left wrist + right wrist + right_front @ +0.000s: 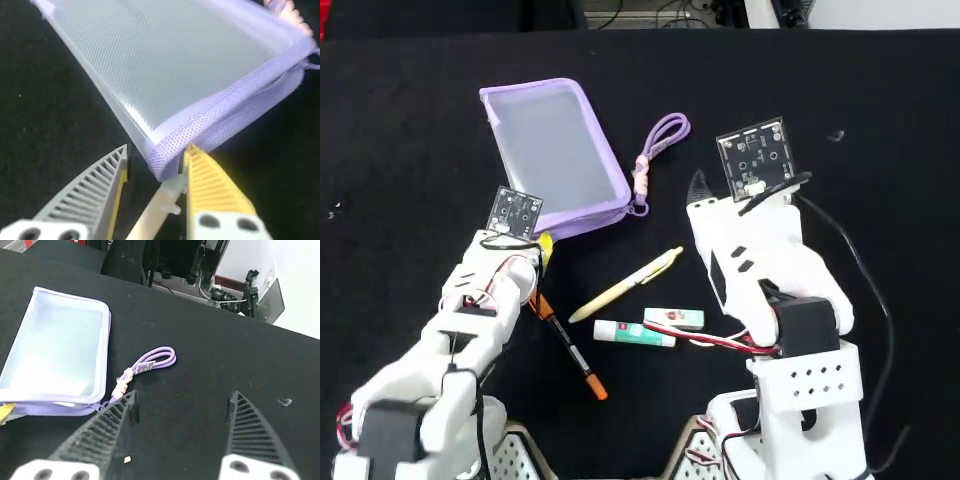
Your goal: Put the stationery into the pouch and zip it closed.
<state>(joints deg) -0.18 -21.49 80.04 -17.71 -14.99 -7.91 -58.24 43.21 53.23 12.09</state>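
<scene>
Left gripper (156,149): jaws apart, straddling a corner of the pouch (555,160), which lies upper left in the high view; contact unclear. Right gripper (183,396): jaws apart over the bare table (880,120). Marker (570,350): upper end hidden under the left arm. The high view adds a pen (625,285), tube (633,335) and block (673,318) at lower centre. Zip state indiscernible.

Pouch (555,160) flat on table (880,90), far left of centre. Strap (658,148) runs from pouch's near right corner toward far right. Left gripper (156,150) at pouch's near edge, fingers (102,187) either side of corner. Right gripper (182,397) right of strap. Pen (625,285) diagonal between arms, nearer than pouch. Eraser (673,319) just behind glue stick (633,335), both nearer than pen. Marker (570,350) left of glue stick, beside left arm.
</scene>
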